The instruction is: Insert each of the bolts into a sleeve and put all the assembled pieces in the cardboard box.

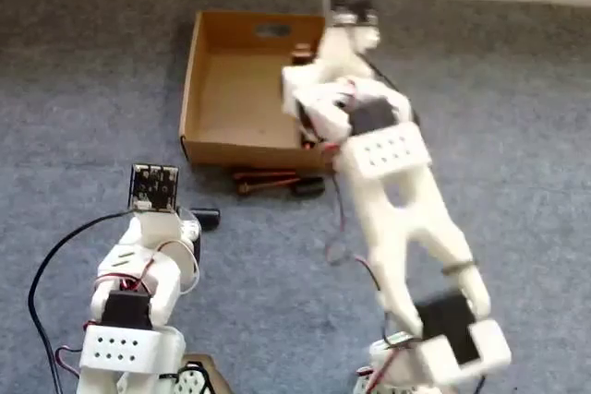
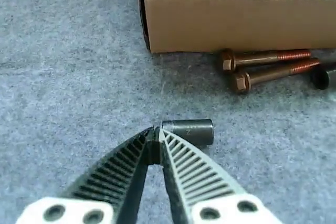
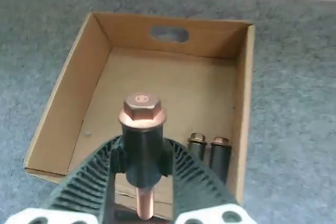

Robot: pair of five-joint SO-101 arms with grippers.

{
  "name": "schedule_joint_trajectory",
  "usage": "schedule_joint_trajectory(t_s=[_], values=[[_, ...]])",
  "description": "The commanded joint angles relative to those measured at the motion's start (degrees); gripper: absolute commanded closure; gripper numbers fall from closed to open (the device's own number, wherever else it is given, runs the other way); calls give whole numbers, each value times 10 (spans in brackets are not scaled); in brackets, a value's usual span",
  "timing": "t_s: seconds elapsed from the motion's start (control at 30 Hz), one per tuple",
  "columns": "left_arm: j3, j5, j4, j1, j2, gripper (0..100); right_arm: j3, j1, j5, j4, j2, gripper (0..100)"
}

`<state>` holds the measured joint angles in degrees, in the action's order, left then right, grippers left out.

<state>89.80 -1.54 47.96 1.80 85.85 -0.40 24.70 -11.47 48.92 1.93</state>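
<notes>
Sleeved bolt (image 3: 142, 129) is pinched in right claw (image 3: 143, 148) over box (image 3: 63, 103) | two assembled pieces (image 3: 209, 153) are stood inside | loose sleeve (image 2: 189, 131) on tabletop (image 2: 63, 77) is met at its end by left claw (image 2: 156, 132), pressed together | two bolts (image 2: 268, 64) are laid beside box

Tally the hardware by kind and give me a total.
Assembled pieces: 3
Loose bolts: 2
Loose sleeves: 2
Total: 7
</notes>
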Motion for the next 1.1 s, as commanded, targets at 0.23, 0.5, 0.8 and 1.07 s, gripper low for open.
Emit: schedule_joint_trajectory(t_s=[0.23, 0.5, 0.8, 1.07], values=[[-9, 4, -11, -8, -4, 959, -239, 25, -6, -43, -298, 992], [-9, 4, -11, -8, -4, 959, -277, 25, -6, 25, -378, 992], [-9, 4, -11, -8, -4, 959, -273, 10, -6, 52, -378, 992], [-9, 4, -11, -8, -4, 959, -271, -2, -6, 55, -379, 992]])
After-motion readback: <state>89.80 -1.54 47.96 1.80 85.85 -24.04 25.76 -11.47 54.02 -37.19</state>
